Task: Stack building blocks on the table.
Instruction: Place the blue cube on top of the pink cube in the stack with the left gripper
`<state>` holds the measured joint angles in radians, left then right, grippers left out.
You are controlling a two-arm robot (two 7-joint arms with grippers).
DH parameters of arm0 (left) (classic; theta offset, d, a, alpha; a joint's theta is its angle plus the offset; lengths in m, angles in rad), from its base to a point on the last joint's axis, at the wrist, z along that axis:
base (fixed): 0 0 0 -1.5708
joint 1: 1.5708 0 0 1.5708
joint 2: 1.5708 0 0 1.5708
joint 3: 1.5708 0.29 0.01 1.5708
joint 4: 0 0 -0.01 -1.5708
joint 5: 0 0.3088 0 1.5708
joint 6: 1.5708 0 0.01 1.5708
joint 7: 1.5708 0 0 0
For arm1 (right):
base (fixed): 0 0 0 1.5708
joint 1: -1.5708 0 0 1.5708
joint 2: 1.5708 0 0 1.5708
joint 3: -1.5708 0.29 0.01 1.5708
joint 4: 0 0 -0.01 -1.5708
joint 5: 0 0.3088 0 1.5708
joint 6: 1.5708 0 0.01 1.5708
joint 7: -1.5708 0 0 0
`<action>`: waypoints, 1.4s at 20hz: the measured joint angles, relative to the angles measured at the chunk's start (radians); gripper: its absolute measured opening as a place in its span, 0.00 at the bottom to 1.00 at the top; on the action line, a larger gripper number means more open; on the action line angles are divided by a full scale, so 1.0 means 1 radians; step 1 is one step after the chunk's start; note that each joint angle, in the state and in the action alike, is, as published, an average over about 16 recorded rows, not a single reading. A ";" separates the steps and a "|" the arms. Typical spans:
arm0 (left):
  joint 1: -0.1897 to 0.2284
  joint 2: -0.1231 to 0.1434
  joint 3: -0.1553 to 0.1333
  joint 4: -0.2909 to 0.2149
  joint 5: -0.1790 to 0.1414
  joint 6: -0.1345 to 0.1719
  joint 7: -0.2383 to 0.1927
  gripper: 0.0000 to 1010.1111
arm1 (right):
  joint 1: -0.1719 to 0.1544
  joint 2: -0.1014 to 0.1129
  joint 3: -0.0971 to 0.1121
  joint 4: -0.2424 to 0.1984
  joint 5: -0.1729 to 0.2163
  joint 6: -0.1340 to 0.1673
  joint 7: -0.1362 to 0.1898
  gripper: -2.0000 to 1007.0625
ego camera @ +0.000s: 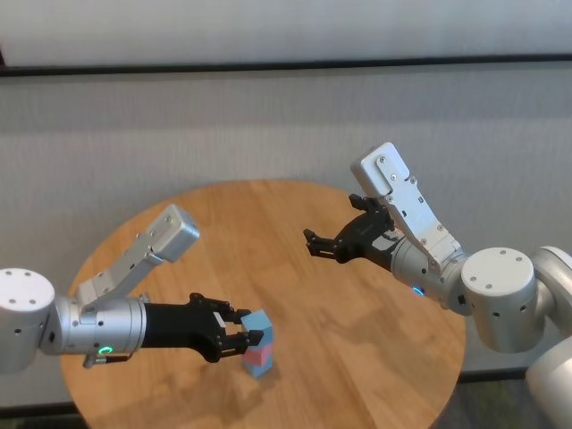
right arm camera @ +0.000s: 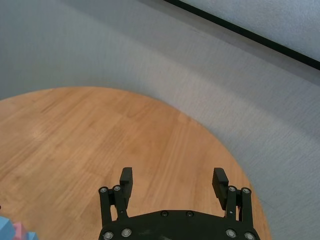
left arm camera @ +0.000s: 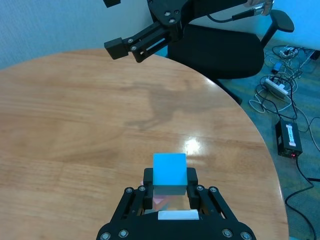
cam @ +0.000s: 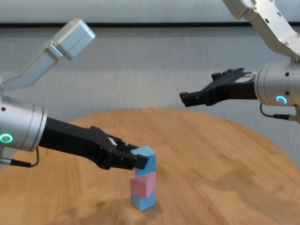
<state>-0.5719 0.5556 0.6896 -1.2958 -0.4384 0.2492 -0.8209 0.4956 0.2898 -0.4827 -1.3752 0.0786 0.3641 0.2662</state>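
Observation:
Three building blocks form a column on the round wooden table [ego camera: 357, 357]: a light blue cube [cam: 143, 201] at the bottom, a pink cube [cam: 143, 184] on it, and a second light blue cube [cam: 147, 158] just above. My left gripper [cam: 140, 161] is shut on the top cube, which is held just above the pink one, slightly offset. From the left wrist, the held cube [left arm camera: 169, 170] fills the gap between the black fingers [left arm camera: 148, 181], with pink just visible beneath. My right gripper [ego camera: 323, 243] hovers open and empty above the table's far right part, well away from the stack [ego camera: 259, 344].
A grey wall runs behind the table. In the left wrist view a black office chair [left arm camera: 220, 50] stands beyond the table edge, with cables and a power brick [left arm camera: 290, 137] on the floor. The right gripper [left arm camera: 125, 47] hangs over the table.

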 joint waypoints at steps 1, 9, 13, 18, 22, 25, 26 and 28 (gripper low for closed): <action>-0.001 0.002 0.002 0.001 -0.001 0.000 0.002 0.39 | 0.000 0.000 0.000 0.000 0.000 0.000 0.000 1.00; -0.007 0.010 0.017 0.004 -0.014 0.005 0.008 0.39 | 0.000 0.000 0.000 0.000 0.000 0.000 0.000 1.00; -0.012 0.011 0.025 0.009 -0.019 0.006 0.009 0.39 | 0.000 0.000 0.000 0.000 0.000 0.000 0.000 1.00; -0.018 0.011 0.032 0.017 -0.023 0.003 0.012 0.39 | 0.000 0.000 0.000 0.000 0.000 0.000 0.000 1.00; -0.023 0.010 0.036 0.024 -0.024 0.001 0.012 0.39 | 0.000 0.000 0.000 0.000 0.000 0.000 0.000 1.00; -0.027 0.010 0.039 0.029 -0.024 0.000 0.012 0.39 | 0.000 0.000 0.000 0.000 0.000 0.000 0.000 1.00; -0.028 0.010 0.040 0.031 -0.024 0.000 0.012 0.39 | 0.000 0.000 0.000 0.000 0.000 0.000 0.000 1.00; -0.030 0.010 0.041 0.034 -0.024 0.000 0.011 0.39 | 0.000 0.000 0.000 0.000 0.000 0.000 0.000 1.00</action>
<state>-0.6019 0.5661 0.7310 -1.2619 -0.4622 0.2487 -0.8095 0.4956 0.2898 -0.4827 -1.3752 0.0786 0.3641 0.2662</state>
